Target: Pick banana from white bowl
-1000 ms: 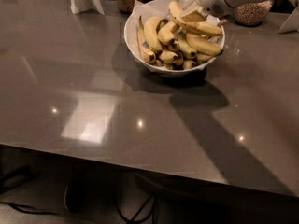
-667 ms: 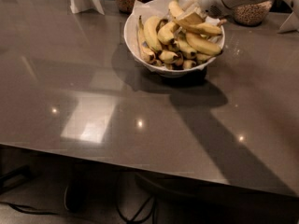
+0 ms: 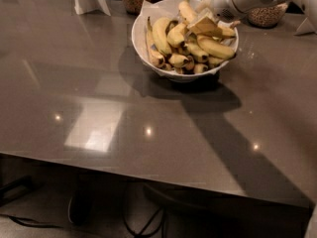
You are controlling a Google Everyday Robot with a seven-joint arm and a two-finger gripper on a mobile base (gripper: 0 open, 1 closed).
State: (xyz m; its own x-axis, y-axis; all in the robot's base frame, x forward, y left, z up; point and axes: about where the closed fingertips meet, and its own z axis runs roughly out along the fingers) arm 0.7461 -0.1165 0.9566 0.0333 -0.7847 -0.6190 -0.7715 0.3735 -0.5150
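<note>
The white bowl, upper centre on the grey table, sits loose, so a sideways tug could drag it. The gripper is down in the pile at the bowl's upper right. Whether it is spread or pinching, I cannot tell. The banana, long and curved, lies just below it among others, so a neighbour might lift instead. Compared with a second ago, the gripper has sunk slightly.
</note>
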